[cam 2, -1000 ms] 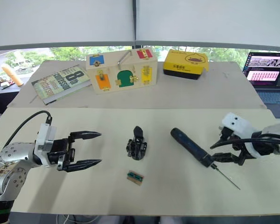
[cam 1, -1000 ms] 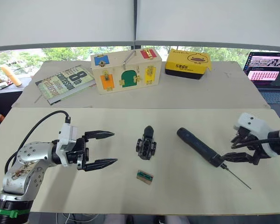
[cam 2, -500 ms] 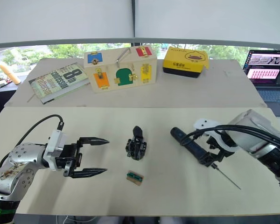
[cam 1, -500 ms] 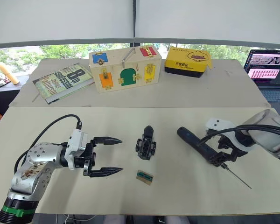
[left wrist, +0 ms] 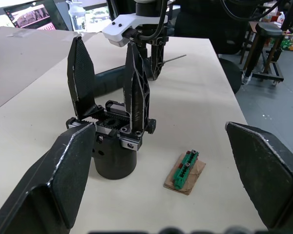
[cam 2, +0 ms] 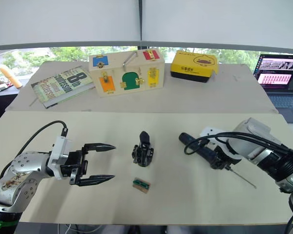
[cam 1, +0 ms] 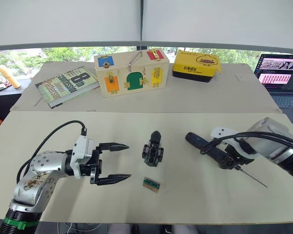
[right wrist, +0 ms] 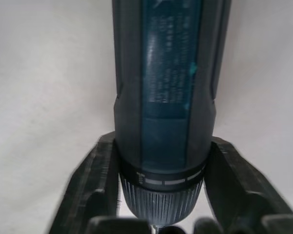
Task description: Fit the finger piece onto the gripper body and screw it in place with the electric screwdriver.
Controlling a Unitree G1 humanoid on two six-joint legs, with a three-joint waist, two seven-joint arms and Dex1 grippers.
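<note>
1. On the desk (cam 1: 49,126), towards its right side, the electric screwdriver (cam 1: 210,148) lies flat with its thin metal bit pointing towards the near right corner.
2. The right tool (cam 1: 230,161) has its two black fingers on either side of the barrel, just behind the ribbed collar. The right wrist view shows both fingers (right wrist: 100,185) against the body, so I judge it clamped on the screwdriver, which looks to be resting on the desk.
3. Handling, as a judgement: the screwdriver is a rigid, smooth cylinder and probably the heaviest loose item. It could roll or twist between two narrow fingers. A hold near the collar gives control of the bit, but the long rear end may sag.
4. The bit is thin and could bend if knocked sideways.
5. The gripper body (cam 1: 153,151) stands at the desk's middle on its round base, two pointed fingers rising from it. It is small, stiff and likely light, so it may tip or slide under screwing pressure; bracing low on the base seems wise.
6. The left tool (cam 1: 121,162) hangs open just left of the body, holding nothing.
7. A small green-topped block (cam 1: 151,184) lies nearer the front edge.
8. I cannot pick out a loose finger piece.
</note>
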